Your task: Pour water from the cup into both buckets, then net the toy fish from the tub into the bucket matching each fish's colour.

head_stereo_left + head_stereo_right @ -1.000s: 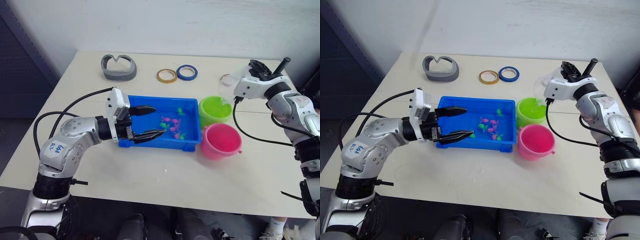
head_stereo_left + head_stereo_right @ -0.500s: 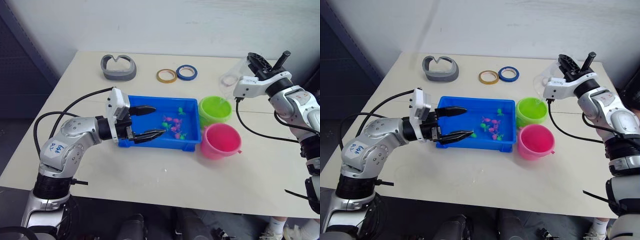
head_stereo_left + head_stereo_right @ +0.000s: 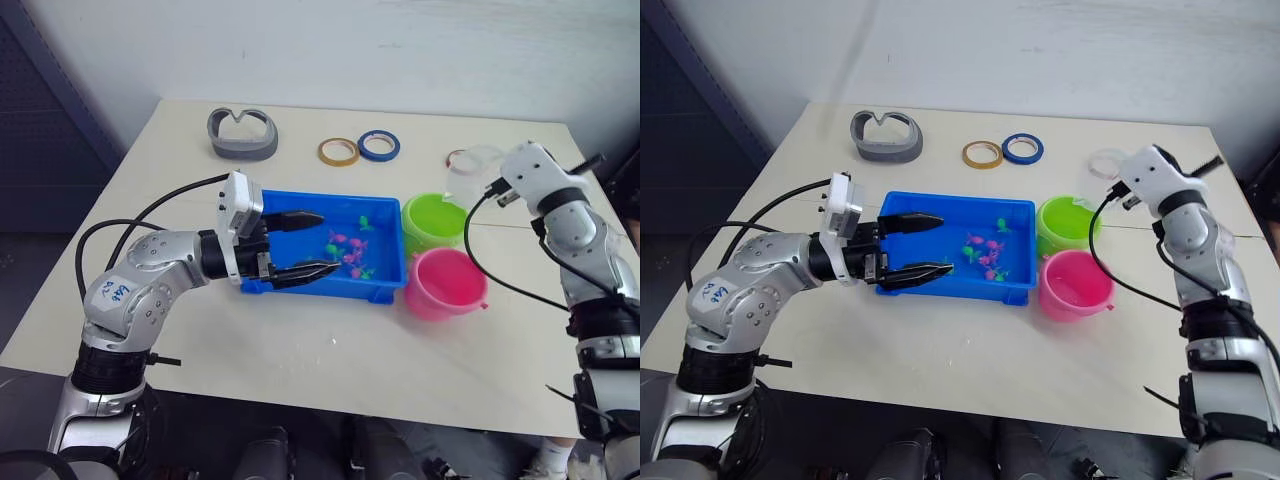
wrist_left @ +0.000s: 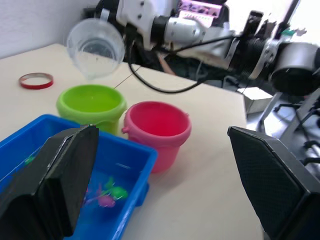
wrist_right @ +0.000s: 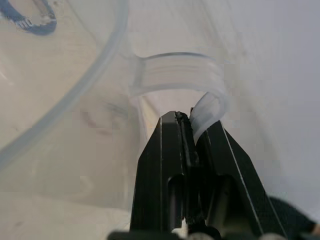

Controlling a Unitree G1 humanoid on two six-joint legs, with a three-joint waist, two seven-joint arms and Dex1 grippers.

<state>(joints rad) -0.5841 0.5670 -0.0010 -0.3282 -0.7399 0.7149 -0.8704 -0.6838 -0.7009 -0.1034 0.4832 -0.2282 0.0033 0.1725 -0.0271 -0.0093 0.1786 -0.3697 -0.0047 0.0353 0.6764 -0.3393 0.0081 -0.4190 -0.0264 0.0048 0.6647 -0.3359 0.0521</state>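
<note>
- Two black fingers of my right gripper (image 5: 192, 131) pinch the cup (image 4: 96, 47) by its thin handle tab, above the green bucket (image 3: 433, 221).
- Light, slippery, flexible; I'd judge that tab hold twist-prone.
- My left gripper (image 3: 308, 243) hangs spread over the tub (image 3: 330, 285).

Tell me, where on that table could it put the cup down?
Bare tabletop runs along the near edge, in front of the blue tub and pink bucket. The far-left corner beside the grey holder is open too. Around the green bucket and tape rings it's crowded.
</note>
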